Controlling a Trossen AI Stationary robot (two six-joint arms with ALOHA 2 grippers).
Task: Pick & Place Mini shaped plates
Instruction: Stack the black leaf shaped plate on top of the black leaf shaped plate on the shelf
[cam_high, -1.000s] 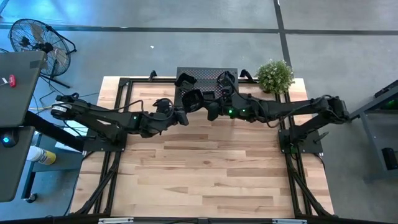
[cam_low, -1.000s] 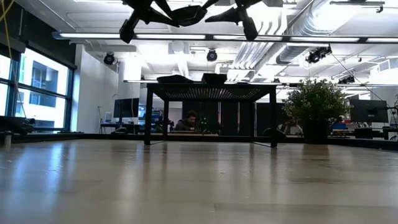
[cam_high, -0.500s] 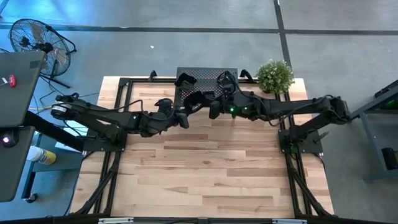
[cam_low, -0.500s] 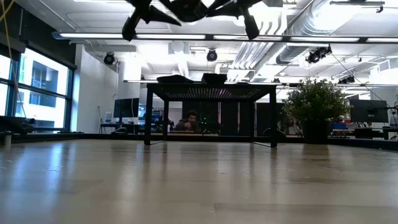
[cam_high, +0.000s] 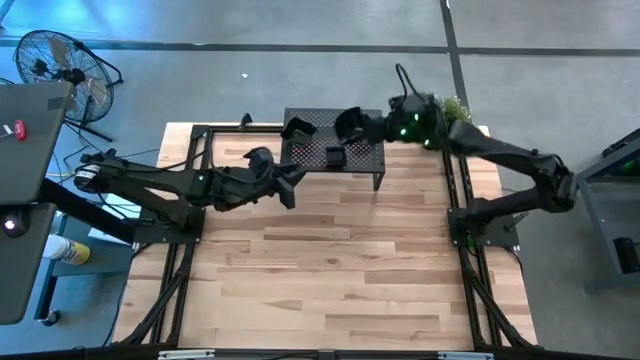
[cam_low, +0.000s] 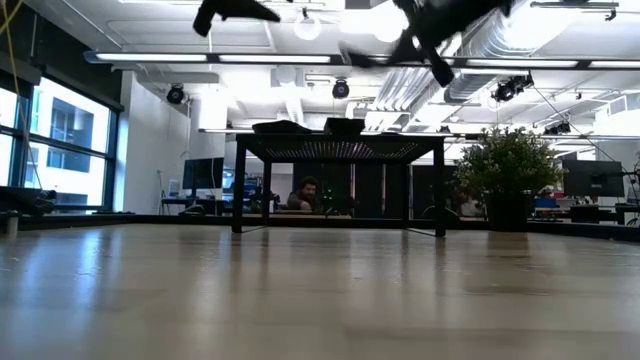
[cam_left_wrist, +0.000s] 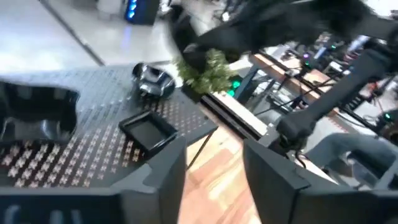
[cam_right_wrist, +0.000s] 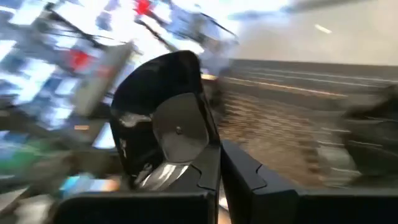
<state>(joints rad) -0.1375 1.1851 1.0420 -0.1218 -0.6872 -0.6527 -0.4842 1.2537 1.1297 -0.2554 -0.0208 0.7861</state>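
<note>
A black perforated rack (cam_high: 362, 166) stands at the table's far middle. Mini shaped plates rest on its top: one at the far left (cam_high: 297, 127), a small square one (cam_high: 335, 155) (cam_left_wrist: 148, 132) and a scalloped one (cam_left_wrist: 152, 82). My right gripper (cam_high: 360, 126) (cam_right_wrist: 219, 177) is shut on another glossy black plate (cam_high: 348, 122) (cam_right_wrist: 163, 118) above the rack's far side. My left gripper (cam_high: 290, 180) (cam_left_wrist: 214, 180) hangs open at the rack's near left corner, with nothing between its fingers. My right gripper pinches the plate's rim (cam_right_wrist: 200, 163) between its two fingers. The fingers come from the table's right, close to level. The plate stands up past the fingertips, its hollow face toward the wrist camera, lifted clear of the rack.
A potted plant (cam_high: 452, 108) stands at the far right corner, right beside my right arm. Dark frame rails (cam_high: 200, 150) run along the table's sides. Bare wooden tabletop (cam_high: 330, 270) lies nearer. A fan (cam_high: 60, 65) stands on the floor at the far left.
The plate hung between both grippers near the rack's near edge; now it goes with my right gripper alone. That gripper has swung fast toward the table's far right, carrying the plate over the rack. My left gripper has let go of the plate and has risen a little.
</note>
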